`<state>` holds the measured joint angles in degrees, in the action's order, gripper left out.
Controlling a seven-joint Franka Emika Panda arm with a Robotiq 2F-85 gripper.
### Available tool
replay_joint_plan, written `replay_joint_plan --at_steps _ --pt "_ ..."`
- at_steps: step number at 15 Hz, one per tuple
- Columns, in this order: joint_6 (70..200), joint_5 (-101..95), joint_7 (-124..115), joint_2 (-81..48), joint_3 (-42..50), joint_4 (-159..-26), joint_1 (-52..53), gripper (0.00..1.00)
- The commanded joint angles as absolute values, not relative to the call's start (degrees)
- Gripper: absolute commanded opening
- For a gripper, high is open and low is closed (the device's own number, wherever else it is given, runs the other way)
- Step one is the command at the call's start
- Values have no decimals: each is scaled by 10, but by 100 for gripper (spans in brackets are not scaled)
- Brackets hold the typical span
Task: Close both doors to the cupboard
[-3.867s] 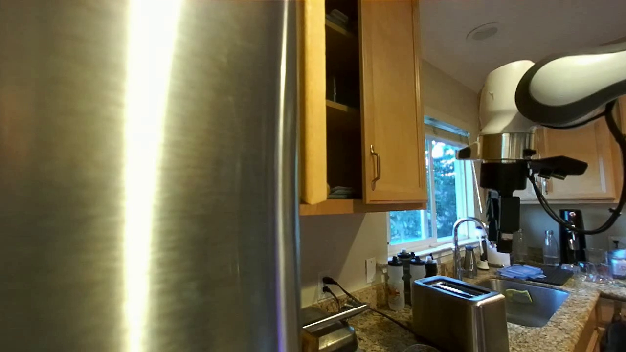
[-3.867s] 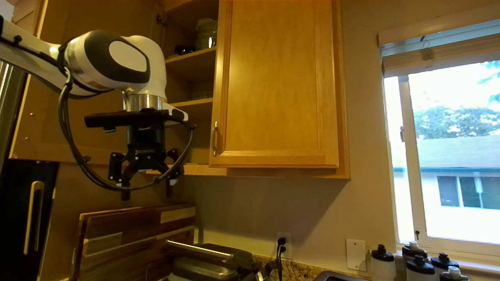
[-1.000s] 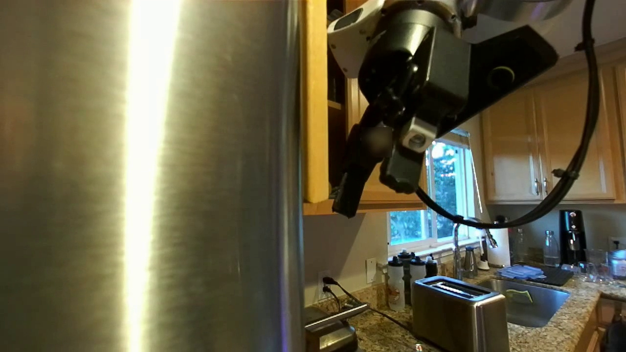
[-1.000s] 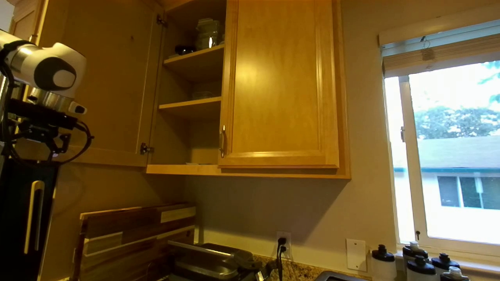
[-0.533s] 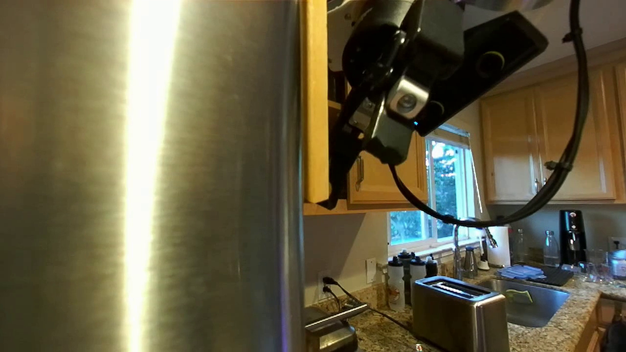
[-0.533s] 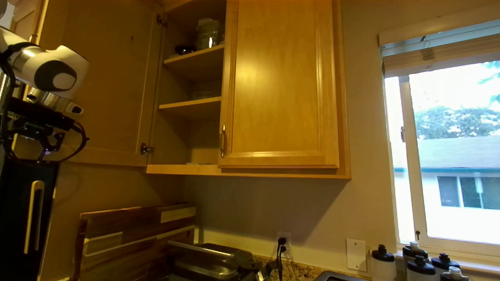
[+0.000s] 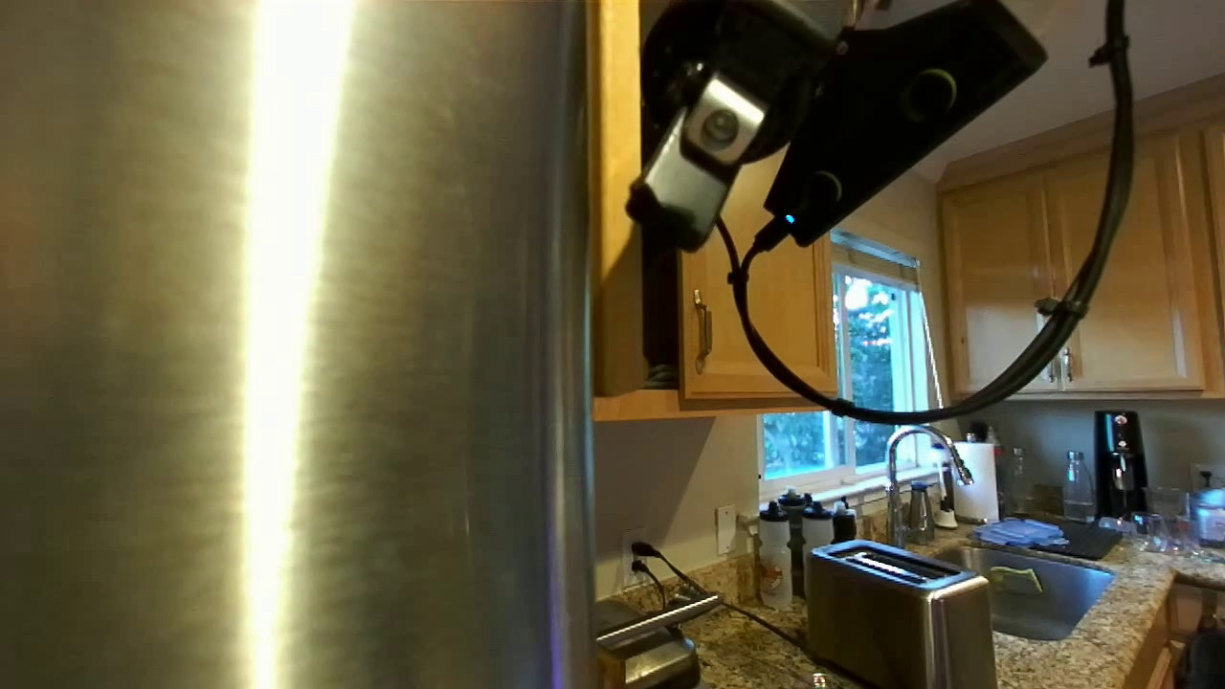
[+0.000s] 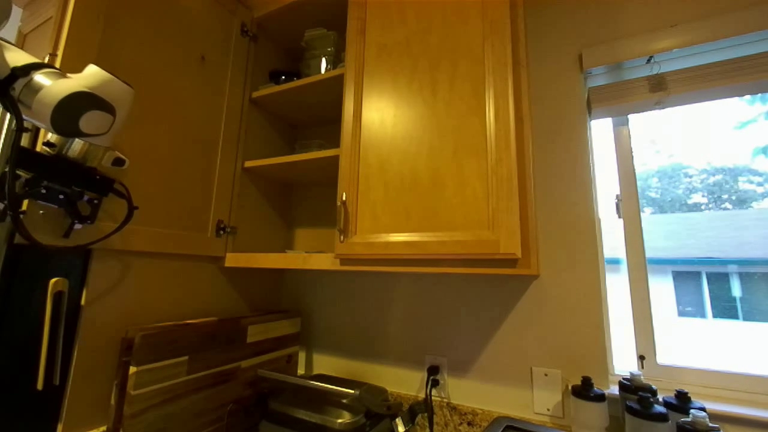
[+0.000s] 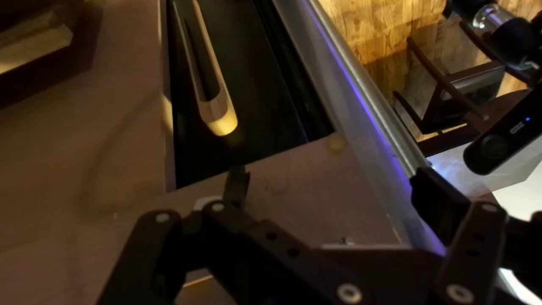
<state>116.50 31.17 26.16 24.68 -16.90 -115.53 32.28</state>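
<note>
The left door (image 8: 162, 132) stands open at the left edge of the cupboard (image 8: 282, 260); the right door (image 8: 426, 132) covers the right part. The gripper (image 8: 55, 210) is near the left door's lower outer corner.

In an exterior view the top edge cuts off the cupboard (image 8: 282, 261), the window-side door (image 8: 429, 144) and the fridge-side door (image 8: 174, 150). The window-side door hides one end of each shelf (image 8: 294, 159); on the upper one a dark thing (image 8: 283, 77) is too dim to name, and a pale thing (image 8: 304, 251) just above the cupboard's bottom edge is too small to tell. The arm (image 8: 84, 111), cut off by the left edge, covers part of the fridge-side door. The wrist view's bottom edge cuts off the gripper (image 9: 332, 182). In an exterior view the fridge (image 7: 431, 335) runs off three sides.
</note>
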Motion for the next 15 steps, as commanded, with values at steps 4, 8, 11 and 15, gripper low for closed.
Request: replay_joint_plan --at_steps 4,8,11,15 --pt "1270 311 246 257 -183 -1189 317 100" --pt "1321 293 219 283 -184 -1223 304 100" --pt "1335 285 196 305 -176 -1245 299 100" --pt "1321 273 169 334 -159 -1268 291 100"
